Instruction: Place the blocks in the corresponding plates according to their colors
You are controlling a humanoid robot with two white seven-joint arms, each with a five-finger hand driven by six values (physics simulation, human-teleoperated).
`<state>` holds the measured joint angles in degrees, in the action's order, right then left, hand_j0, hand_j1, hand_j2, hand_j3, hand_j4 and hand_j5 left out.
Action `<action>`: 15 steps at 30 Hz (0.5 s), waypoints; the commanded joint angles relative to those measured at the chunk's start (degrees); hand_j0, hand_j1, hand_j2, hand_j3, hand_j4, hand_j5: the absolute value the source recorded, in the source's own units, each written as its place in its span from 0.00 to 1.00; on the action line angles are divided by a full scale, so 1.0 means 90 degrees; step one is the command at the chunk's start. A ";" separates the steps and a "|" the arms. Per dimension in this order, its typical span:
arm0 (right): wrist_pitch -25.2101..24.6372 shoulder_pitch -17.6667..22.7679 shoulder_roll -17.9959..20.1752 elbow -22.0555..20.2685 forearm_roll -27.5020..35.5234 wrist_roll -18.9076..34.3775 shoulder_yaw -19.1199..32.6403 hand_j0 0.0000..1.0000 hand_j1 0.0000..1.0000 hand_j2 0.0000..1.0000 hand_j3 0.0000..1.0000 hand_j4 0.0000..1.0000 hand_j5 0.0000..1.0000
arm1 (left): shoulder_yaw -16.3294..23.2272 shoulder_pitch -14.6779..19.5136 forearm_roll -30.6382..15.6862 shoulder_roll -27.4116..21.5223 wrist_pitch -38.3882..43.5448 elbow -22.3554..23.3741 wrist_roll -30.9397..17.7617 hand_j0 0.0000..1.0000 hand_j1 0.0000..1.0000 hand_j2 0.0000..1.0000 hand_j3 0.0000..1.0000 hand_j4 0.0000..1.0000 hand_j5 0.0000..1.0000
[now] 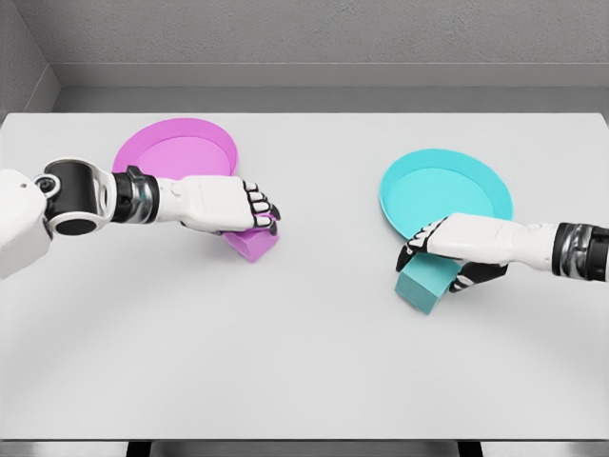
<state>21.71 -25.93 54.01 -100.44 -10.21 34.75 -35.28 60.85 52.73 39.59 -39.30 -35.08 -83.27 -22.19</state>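
A pink block (253, 244) lies on the table just in front of the pink plate (177, 150). My left hand (255, 211) covers its top, fingers curled around it. A cyan block (425, 281) sits in front of the cyan plate (445, 190), close to its near rim. Over that block rests my right hand (433, 252), with fingers wrapped on its upper edge and thumb at its right side. Both blocks look to be touching the table. Both plates hold nothing.
The white table (304, 362) stretches wide in front of the blocks. A grey wall runs behind the table's far edge.
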 commanded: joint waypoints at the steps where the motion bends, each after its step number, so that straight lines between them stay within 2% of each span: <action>1: 0.0000 0.0000 -0.0005 -0.0002 0.0031 -0.0003 0.0004 0.56 0.56 0.56 0.56 0.56 0.56 | -0.0032 0.0000 -0.0228 -0.0028 0.0009 -0.0015 0.0025 0.43 0.43 0.43 0.43 0.43 0.43; 5: -0.0010 -0.0186 -0.0151 -0.0002 0.0041 -0.0003 0.0004 0.55 0.55 0.55 0.55 0.55 0.55 | -0.0140 -0.0010 -0.0336 -0.0087 0.0009 -0.0015 0.0025 0.43 0.43 0.43 0.43 0.43 0.43; 7: -0.0020 -0.0254 -0.0190 -0.0002 0.0041 -0.0003 0.0004 0.55 0.55 0.55 0.55 0.55 0.55 | -0.0384 -0.0059 -0.0336 -0.0155 0.0009 -0.0025 0.0025 0.43 0.43 0.43 0.43 0.43 0.43; 10: -0.0049 -0.0410 -0.0190 -0.0002 0.0041 0.0006 0.0024 0.55 0.55 0.55 0.55 0.55 0.55 | -0.0433 -0.0059 -0.0454 -0.0253 0.0009 -0.0035 0.0025 0.43 0.43 0.43 0.43 0.43 0.43; 12: -0.0049 -0.0430 -0.0190 -0.0002 0.0051 -0.0003 0.0024 0.54 0.54 0.54 0.54 0.54 0.54 | -0.0638 -0.0107 -0.0502 -0.0292 0.0009 -0.0045 0.0025 0.43 0.43 0.43 0.43 0.43 0.43; 15: -0.0039 -0.0449 -0.0190 -0.0002 0.0051 -0.0003 0.0024 0.52 0.52 0.52 0.52 0.52 0.52 | -0.0648 -0.0107 -0.0610 -0.0292 0.0009 -0.0035 0.0034 0.43 0.43 0.43 0.43 0.43 0.43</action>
<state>21.46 -30.06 52.27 -100.44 -10.05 34.74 -35.07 55.58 51.77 35.08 -41.70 -35.14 -83.61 -22.03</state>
